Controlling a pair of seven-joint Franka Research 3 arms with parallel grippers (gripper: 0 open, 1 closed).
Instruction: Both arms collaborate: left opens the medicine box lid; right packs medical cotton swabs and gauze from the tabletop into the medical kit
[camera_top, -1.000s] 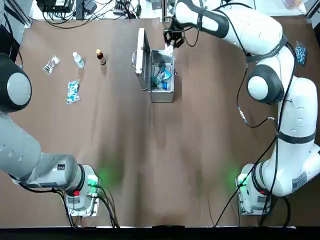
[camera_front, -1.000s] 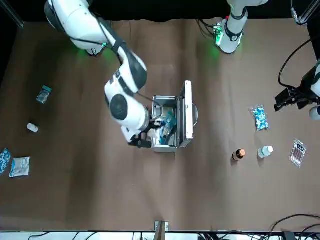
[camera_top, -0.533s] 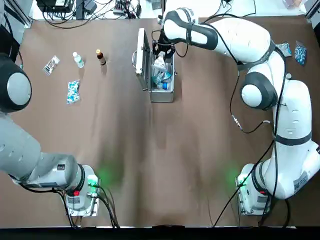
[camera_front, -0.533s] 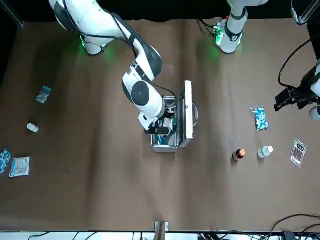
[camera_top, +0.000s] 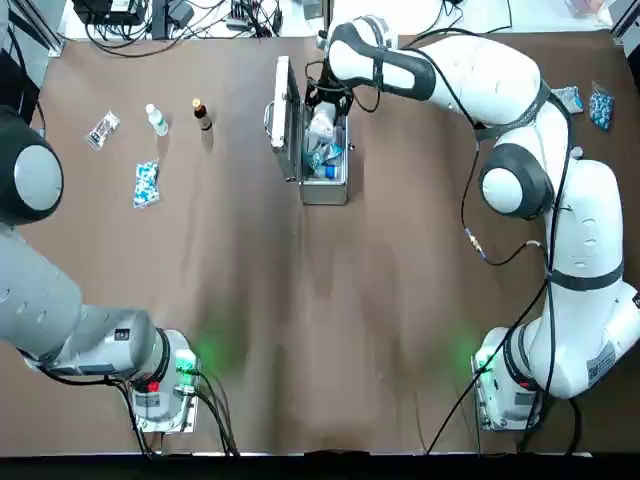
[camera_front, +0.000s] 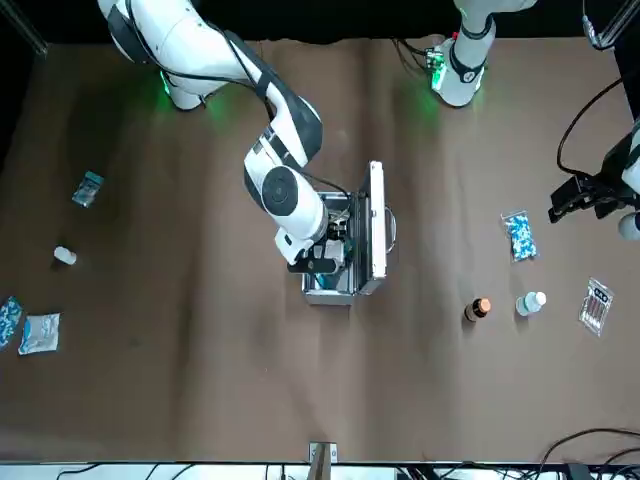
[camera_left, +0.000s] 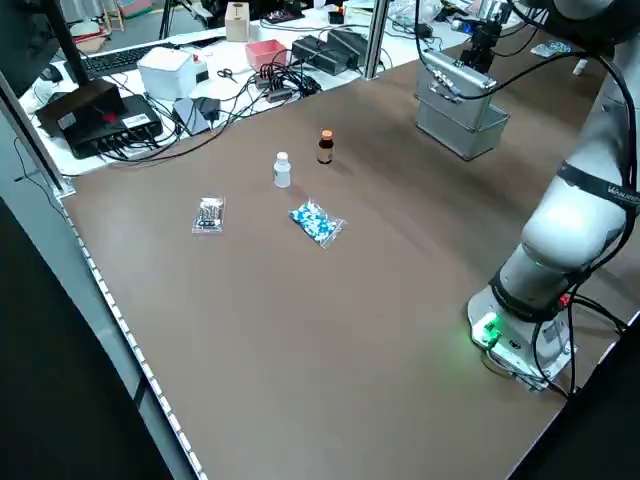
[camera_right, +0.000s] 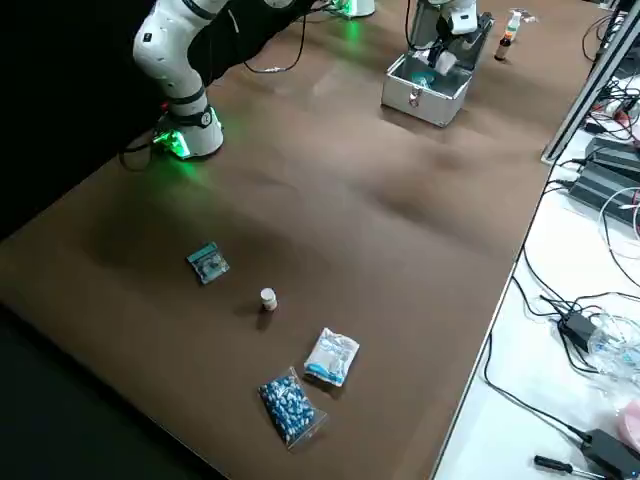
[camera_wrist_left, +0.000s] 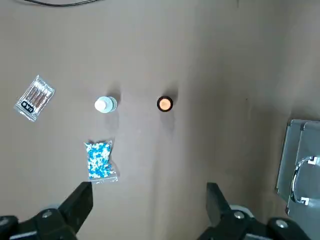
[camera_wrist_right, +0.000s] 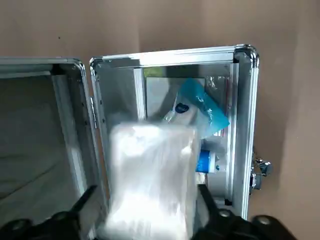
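Over the open medicine box (camera_wrist_right: 252, 150), see the right gripper (camera_wrist_right: 146, 192) with its fingers spread wide, flanking a white pack (camera_wrist_right: 152, 175), probably the gauze, low at the opening; cannot tell whether any pinch remains. Probably centred so to drop inside, clear of the upright lid (camera_top: 287, 120). Parked beyond the bottles, with fingers apart, find the left gripper (camera_wrist_left: 150, 200), leaving room. On the bench, note a blue-and-white packet (camera_right: 331, 357), likely the swabs, needing packing next.
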